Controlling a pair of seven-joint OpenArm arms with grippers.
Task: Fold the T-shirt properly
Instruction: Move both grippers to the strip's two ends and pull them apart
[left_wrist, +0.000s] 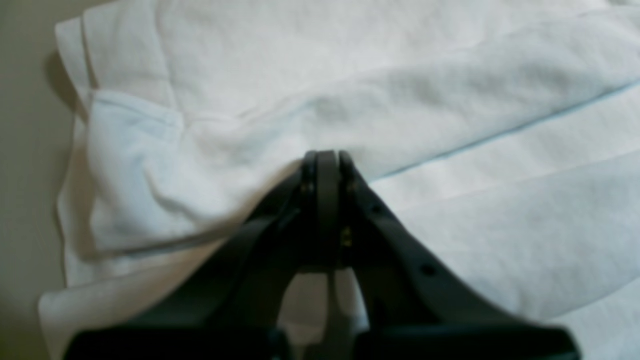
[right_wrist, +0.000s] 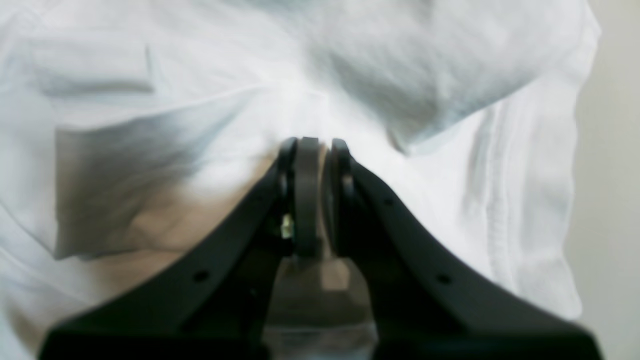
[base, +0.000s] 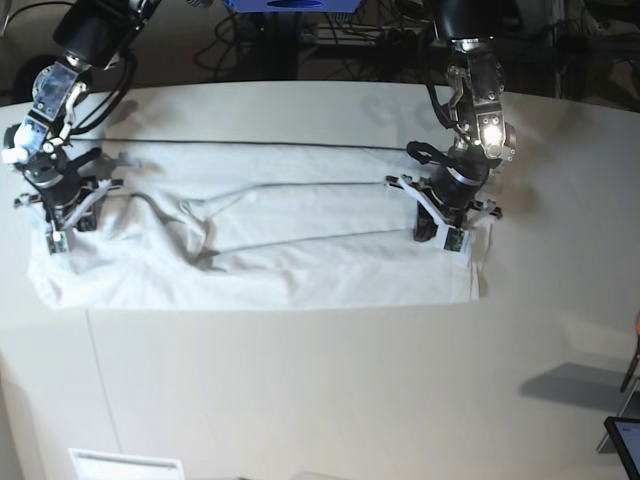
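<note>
Robotics lab: white table, cable tangle behind, two mounted arms.

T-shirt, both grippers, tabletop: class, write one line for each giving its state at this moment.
T-shirt: spread flat across the table, partly folded lengthwise, wrinkled, pinched at both ends.
Left gripper: shut on the T-shirt.
Right gripper: shut on the T-shirt.
Tabletop: white, under the shirt.
</note>
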